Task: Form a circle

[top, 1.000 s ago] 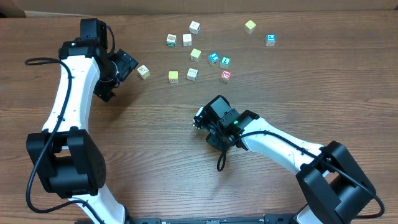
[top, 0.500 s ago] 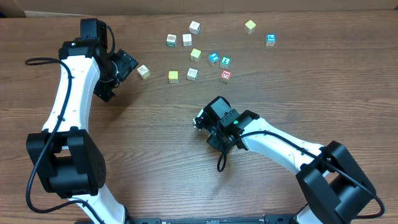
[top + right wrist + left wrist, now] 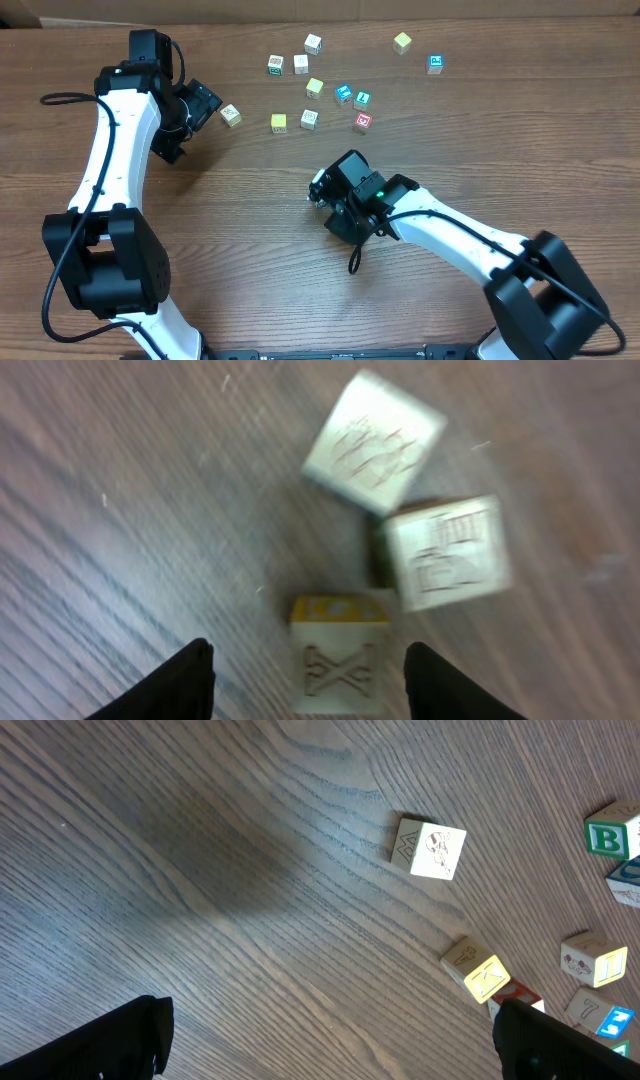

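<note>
Overhead, far left: how's the left claw [image 3: 208, 105]? —M.
Spread wide, empty. A lone cube [image 3: 231, 115] sits just right of it, not touching. —T.
And the circle [image 3: 309, 118]? —M.
Back-centre of the bench [image 3: 230, 230]: a loose clump of cream cubes with gaps between them. The red-printed cube [image 3: 363, 122] is on its right side. —T.
The right claw [image 3: 316, 190]? —M.
On the near side of the clump and apart from it, fingers parted, holding nothing. Right wrist view is blurred: an X-carved cube [image 3: 338, 665] lies ahead, in line with the gap, untouched. —T.
</note>
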### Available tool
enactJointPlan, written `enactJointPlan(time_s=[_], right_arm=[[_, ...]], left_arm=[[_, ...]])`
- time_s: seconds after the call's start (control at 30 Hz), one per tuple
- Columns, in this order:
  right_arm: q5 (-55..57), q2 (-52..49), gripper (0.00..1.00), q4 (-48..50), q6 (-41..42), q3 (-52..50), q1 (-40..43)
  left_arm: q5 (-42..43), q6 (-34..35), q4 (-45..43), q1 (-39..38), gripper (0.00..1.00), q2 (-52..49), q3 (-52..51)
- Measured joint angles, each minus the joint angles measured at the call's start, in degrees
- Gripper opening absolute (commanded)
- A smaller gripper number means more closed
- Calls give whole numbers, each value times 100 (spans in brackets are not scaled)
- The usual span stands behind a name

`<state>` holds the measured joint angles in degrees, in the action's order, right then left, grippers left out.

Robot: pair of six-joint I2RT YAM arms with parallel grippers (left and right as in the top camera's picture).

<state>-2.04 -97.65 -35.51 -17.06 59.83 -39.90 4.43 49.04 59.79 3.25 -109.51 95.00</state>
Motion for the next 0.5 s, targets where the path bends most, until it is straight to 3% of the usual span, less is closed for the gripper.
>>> enactJointPlan(time_s=[0.2, 0.5], right_arm=[[367, 496, 4, -55, 1106, 210, 57], [190, 533, 4, -1051, 3110, 223, 750]], left_arm=[[2, 0, 2, 0, 100, 0, 0], [2, 0, 2, 0, 100, 0, 0]])
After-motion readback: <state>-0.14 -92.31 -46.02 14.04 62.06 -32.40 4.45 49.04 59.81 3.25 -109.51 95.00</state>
